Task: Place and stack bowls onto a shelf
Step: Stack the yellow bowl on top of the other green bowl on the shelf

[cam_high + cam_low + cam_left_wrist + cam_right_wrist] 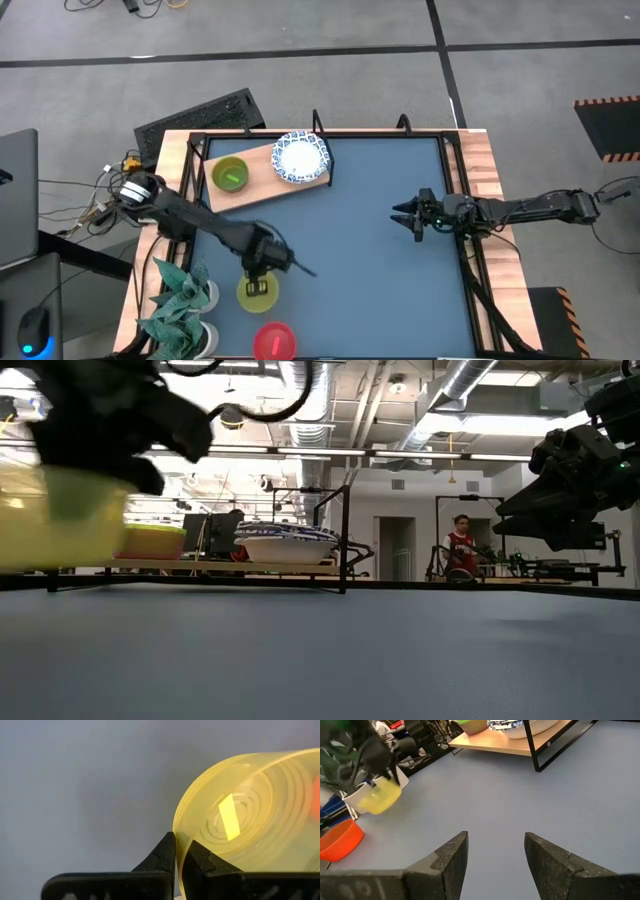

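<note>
My left gripper (258, 272) stands near the table's near-left corner, shut on the yellow bowl (257, 290), which also shows in the right wrist view (380, 797). A red bowl (273, 340) sits on the table nearer the front edge. The light-wood shelf (258, 165) stands at the far left; on it rest a green bowl (230, 175) and a white bowl with a blue patterned rim (300, 157). The purple bowl is out of view. My right gripper (405, 217) hovers open over the table's right half, touching nothing. My left gripper holds the yellow bowl by its rim (176, 832), the wall pinched between one finger inside the bowl and one outside. The fingers come from above, pointing down. The bowl hangs tilted below them (50, 515), lifted off the table.
A green leafy plant in a white pot (180, 300) stands close to the left of the held bowl. The shelf's black frame (535, 750) rises at its right end. Open tabletop (370, 280) lies between the two arms. A person in red (462, 545) stands far behind.
</note>
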Controlling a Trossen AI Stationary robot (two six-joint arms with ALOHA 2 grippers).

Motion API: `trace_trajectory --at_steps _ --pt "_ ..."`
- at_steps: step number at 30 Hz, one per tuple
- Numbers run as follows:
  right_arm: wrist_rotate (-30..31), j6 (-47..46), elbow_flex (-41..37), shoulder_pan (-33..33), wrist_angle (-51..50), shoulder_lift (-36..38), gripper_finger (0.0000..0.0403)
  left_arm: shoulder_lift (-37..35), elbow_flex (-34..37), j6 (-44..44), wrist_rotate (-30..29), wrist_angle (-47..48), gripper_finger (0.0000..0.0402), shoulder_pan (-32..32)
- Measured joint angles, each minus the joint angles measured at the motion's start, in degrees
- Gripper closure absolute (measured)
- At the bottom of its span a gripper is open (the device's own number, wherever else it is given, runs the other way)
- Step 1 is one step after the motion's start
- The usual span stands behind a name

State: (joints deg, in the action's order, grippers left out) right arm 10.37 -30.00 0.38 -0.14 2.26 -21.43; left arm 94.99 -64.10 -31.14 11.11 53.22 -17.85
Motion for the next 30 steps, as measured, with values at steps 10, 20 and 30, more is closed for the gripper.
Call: trace_trajectory --at_steps 10,20,30 --pt "0.02 0.01 -0.02 0.0 0.0 0.01 0.0183 -18.71 -0.04 -14.95 -11.42 7.06 0.0401 17.23" --pt "0.07 0.03 0.0 0.0 0.0 0.02 0.0183 -30.62 -0.09 -13.62 -18.1 15.13 0.0402 41.48" --pt "0.12 0.02 -0.01 0.0 0.0 0.02 0.0183 -22.0 -10.89 17.46 -10.01 25.31 0.0401 59.23"
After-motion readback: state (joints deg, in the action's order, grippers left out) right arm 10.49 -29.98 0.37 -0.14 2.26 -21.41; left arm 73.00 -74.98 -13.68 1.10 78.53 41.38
